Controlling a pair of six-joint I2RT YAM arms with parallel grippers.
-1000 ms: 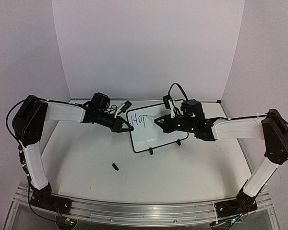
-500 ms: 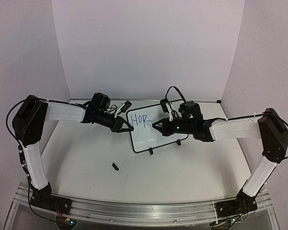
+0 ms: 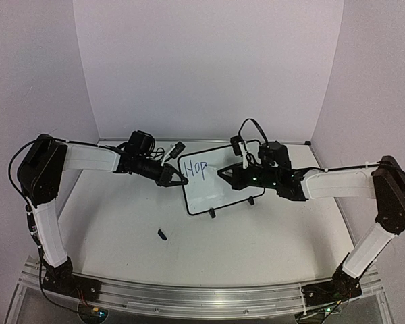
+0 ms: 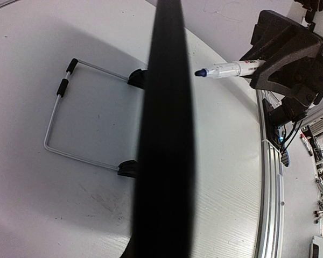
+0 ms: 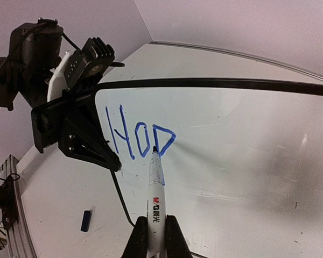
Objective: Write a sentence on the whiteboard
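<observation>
The whiteboard (image 3: 223,189) stands tilted on its two feet at mid-table. Blue letters "Hop" (image 5: 140,135) are written at its upper left, also seen from above (image 3: 198,169). My right gripper (image 5: 156,239) is shut on a white marker (image 5: 156,193), whose blue tip touches the board at the stem of the "p". In the top view the right gripper (image 3: 224,173) hovers over the board's middle. My left gripper (image 3: 180,180) is shut on the board's left frame edge (image 5: 105,156). In the left wrist view the frame (image 4: 164,134) is a dark band edge-on, and the marker (image 4: 231,69) shows beyond it.
The marker's small dark blue cap (image 3: 162,235) lies on the table in front of the board, also visible in the right wrist view (image 5: 85,220). The board's wire stand (image 4: 64,126) rests on the table behind it. Purple walls enclose the back and sides.
The third letter has been closed into a "p". My right gripper with the marker moved left across the board and then slightly back right. The left gripper has not moved.
</observation>
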